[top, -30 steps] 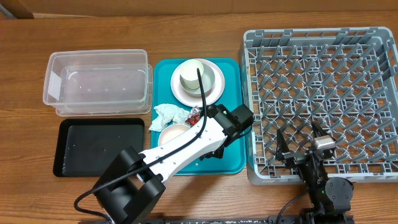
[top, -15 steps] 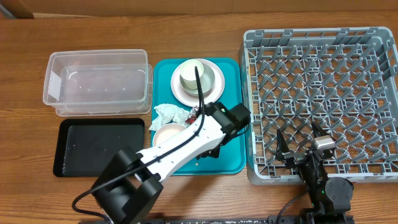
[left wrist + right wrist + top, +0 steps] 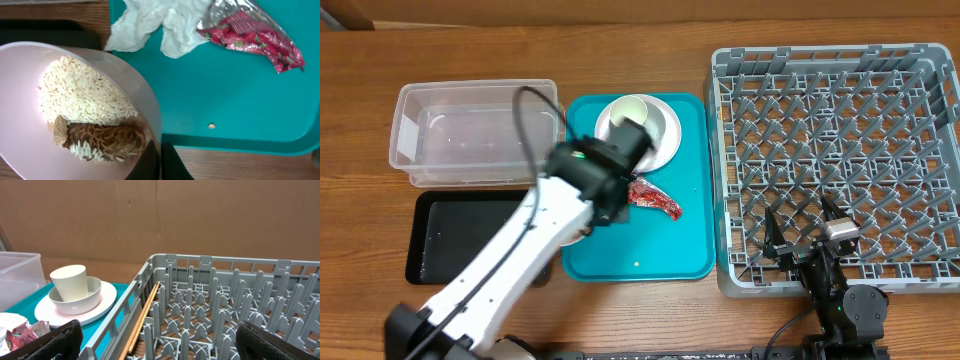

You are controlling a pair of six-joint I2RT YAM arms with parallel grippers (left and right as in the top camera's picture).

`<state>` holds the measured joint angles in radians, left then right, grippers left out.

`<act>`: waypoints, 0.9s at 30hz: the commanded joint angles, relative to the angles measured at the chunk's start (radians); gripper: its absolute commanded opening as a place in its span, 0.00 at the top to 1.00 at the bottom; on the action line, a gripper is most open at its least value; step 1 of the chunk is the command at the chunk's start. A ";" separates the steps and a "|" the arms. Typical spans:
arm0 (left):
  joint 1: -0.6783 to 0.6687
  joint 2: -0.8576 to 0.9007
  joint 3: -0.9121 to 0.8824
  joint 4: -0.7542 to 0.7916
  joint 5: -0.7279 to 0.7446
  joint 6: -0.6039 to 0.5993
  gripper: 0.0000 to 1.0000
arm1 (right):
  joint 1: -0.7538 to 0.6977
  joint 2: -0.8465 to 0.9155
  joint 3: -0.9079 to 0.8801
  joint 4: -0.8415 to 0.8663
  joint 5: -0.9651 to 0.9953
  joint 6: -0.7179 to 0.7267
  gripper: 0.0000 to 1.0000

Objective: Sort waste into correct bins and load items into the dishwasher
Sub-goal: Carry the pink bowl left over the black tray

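Overhead, the left arm (image 3: 535, 235) reaches across the black tray (image 3: 460, 240) to the left edge of the teal tray (image 3: 650, 255), and its wrist hides its fingertips. The red wrapper (image 3: 655, 197) lies on the teal tray just right of the wrist. At the tray's far end a cup (image 3: 632, 112) stands in a second bowl (image 3: 655, 125) on a plate (image 3: 670, 145). The clear tub (image 3: 475, 135) sits behind the black tray. The right gripper (image 3: 805, 232) is at the near edge of the dish rack (image 3: 840, 120), with its jaws spread wide.

From the left wrist, the left gripper (image 3: 160, 160) is closed tight on the rim of the rice bowl (image 3: 20, 145), which tilts over the teal tray's corner. The bowl holds rice (image 3: 80, 95) and a brown food piece (image 3: 105, 140). The napkin (image 3: 150, 22) touches the wrapper on the tray beyond, and the counter (image 3: 240, 167) shows below the tray.

From the right wrist, the right gripper's fingers (image 3: 55, 340) stand fully apart, with nothing between them. Two thin wooden sticks lie along the rack's left wall.
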<state>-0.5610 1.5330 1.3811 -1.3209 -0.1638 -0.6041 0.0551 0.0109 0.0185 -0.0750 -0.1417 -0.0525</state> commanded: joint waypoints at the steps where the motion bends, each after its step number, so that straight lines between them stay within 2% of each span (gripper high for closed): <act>1: 0.090 -0.059 0.023 -0.007 0.085 0.089 0.96 | 0.007 -0.008 -0.011 0.005 0.003 0.004 0.00; 14: 0.414 -0.139 0.005 -0.025 0.254 0.240 0.96 | 0.007 -0.008 -0.011 0.005 0.003 0.004 0.00; 27: 0.755 -0.155 -0.089 0.009 0.628 0.483 0.96 | 0.007 -0.008 -0.011 0.005 0.003 0.004 0.00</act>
<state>0.1349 1.4029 1.3113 -1.3182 0.3187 -0.2230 0.0551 0.0109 0.0185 -0.0746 -0.1417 -0.0525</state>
